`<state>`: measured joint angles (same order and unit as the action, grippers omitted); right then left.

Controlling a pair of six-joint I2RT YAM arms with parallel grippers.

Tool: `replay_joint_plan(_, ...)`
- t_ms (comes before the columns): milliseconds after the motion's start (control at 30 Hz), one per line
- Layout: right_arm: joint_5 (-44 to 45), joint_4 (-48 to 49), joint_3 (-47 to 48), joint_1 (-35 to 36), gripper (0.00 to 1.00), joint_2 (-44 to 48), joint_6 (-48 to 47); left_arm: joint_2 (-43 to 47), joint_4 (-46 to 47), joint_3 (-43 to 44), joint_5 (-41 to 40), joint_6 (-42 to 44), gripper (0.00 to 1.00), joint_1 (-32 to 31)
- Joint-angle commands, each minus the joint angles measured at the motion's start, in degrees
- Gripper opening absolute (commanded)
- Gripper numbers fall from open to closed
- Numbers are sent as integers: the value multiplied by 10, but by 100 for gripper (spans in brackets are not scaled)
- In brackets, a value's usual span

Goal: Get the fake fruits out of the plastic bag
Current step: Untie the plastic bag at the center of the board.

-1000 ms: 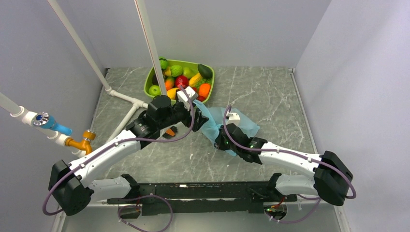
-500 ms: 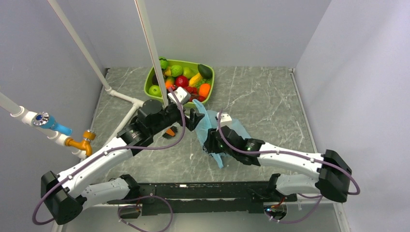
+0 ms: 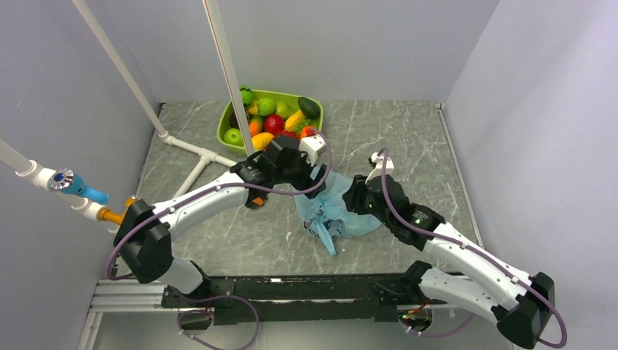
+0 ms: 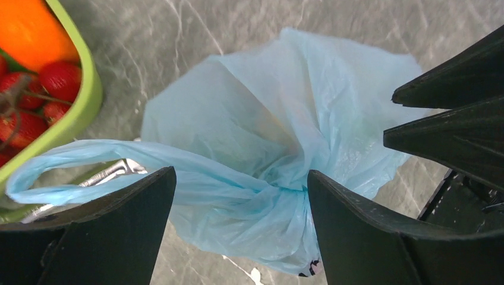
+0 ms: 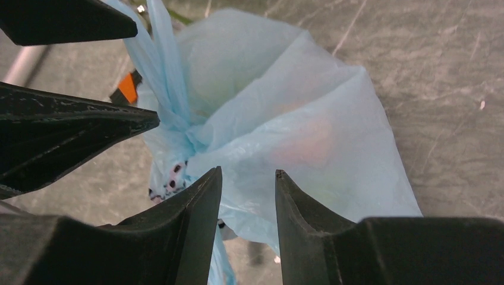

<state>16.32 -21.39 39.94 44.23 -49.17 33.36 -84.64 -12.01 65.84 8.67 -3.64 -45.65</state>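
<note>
Top external and right wrist views: the bag [image 3: 331, 211] lies mid-tabletop [image 3: 408, 138], a peach [image 5: 303, 145] dim inside it. Released, the left gripper [image 4: 241, 178] stands spread wide around its gathered neck; the right gripper [image 5: 248, 175] hovers narrowly parted over the bag's body.

The grey marbled table [image 3: 415, 146] bore the plastic bag [image 3: 339, 215] between the left gripper [image 3: 313, 179] and right gripper [image 3: 348, 198]. A green tray [image 3: 280, 92] sat just beyond the left one.

Print [image 5: 172, 177] on plastic bag [image 5: 285, 119] unreadable
</note>
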Motion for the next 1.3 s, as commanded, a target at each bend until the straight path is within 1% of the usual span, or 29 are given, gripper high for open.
replay_joint_plan(0, -29, -36, 35, -3, 41, -13, -19, -15, -94, 55, -63, -13, 88, -44)
replay_joint_plan(33, -35, -37, 36, -3, 42, -10, -21, -11, -103, 57, -91, -13, 89, -63)
replay_joint_plan(100, -50, -32, 31, -3, 50, -1, -24, 15, -103, 48, -141, -16, 92, -97)
replay_joint_plan(133, -57, -31, 31, -2, 54, 2, -24, 28, -93, 38, -149, -16, 93, -106)
replay_joint_plan(167, -60, -33, 31, -2, 56, 2, -23, 40, -80, 23, -152, -15, 95, -114)
replay_joint_plan(233, -58, -41, 34, -3, 56, -1, -19, 46, -69, 8, -166, -20, 95, -125)
replay_joint_plan(300, -54, -44, 34, -3, 57, 0, -15, 38, -86, 13, -212, -34, 94, -145)
replay_joint_plan(433, -50, -48, 36, -3, 58, 2, -14, 27, -104, 16, -285, -62, 87, -182)
replay_joint_plan(567, -42, -60, 44, -3, 58, -2, -12, 4, -118, 23, -293, -80, 74, -186)
replay_joint_plan(633, -39, -59, 44, -3, 58, -2, -10, -12, -127, 34, -281, -88, 74, -186)
replay_joint_plan(767, -28, -64, 45, -3, 57, -2, -7, -34, -140, 42, -261, -107, 79, -186)
replay_joint_plan(867, -19, -76, 50, -3, 58, 1, -8, -43, -147, 45, -273, -113, 78, -185)
replay_joint_plan(933, -8, -87, 54, -3, 58, 7, -8, -49, -145, 43, -265, -118, 78, -181)
replay_joint_plan(967, -3, -91, 52, -3, 58, 12, -7, -52, -143, 44, -257, -118, 75, -179)
replay_joint_plan(1067, 2, -92, 45, -3, 59, 26, -1, -66, -140, 49, -248, -111, 61, -175)
replay_joint_plan(1100, 0, -91, 42, -3, 59, 30, 3, -68, -138, 51, -246, -107, 56, -174)
replay_joint_plan(1167, -7, -87, 34, -2, 60, 35, 8, -64, -127, 48, -239, -94, 43, -172)
replay_joint_plan(1200, -13, -88, 33, -3, 62, 36, 7, -57, -119, 43, -234, -87, 36, -172)
replay_joint_plan(1267, -18, -103, 42, -3, 66, 34, -2, -37, -96, 30, -220, -70, 28, -172)
